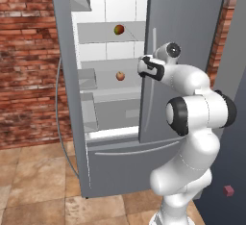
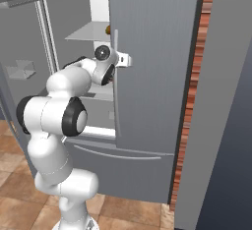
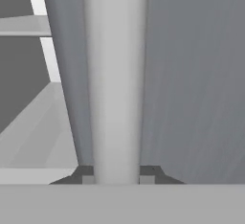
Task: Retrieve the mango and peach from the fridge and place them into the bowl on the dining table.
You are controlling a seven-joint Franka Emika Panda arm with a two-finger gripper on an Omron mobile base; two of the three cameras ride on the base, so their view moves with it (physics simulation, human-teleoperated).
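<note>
The fridge (image 1: 120,171) is seen in the middle of the left base view with its left door swung wide open and its right door closed. The white interior with its glass shelves is exposed in the upper middle of that frame.

The mango (image 1: 119,29) is found on an upper shelf, near the top centre of the left base view. The peach (image 1: 120,76) is seen on the shelf below it, almost directly under the mango. In the right base view a small part of a fruit is glimpsed at the edge of the closed door; which fruit it is cannot be told.

The gripper (image 1: 144,66) is held at the long vertical handle (image 1: 154,56) of the closed right door, just right of centre in the left base view. In the hand view the handle (image 3: 115,84) is shown as a pale upright bar running from the top of the frame down between the two dark fingertips (image 3: 85,174), which are pressed against it on either side. The gripper (image 3: 116,176) is thus clenched on the handle.

Relative to the gripper, the peach is placed slightly lower and to the left in the left base view, inside the open compartment and apart from the fingers. The mango is placed higher and to the left, further from the gripper.

In the right base view the gripper (image 2: 126,60) is seen in the upper middle of the frame, against the handle (image 2: 116,47).
</note>
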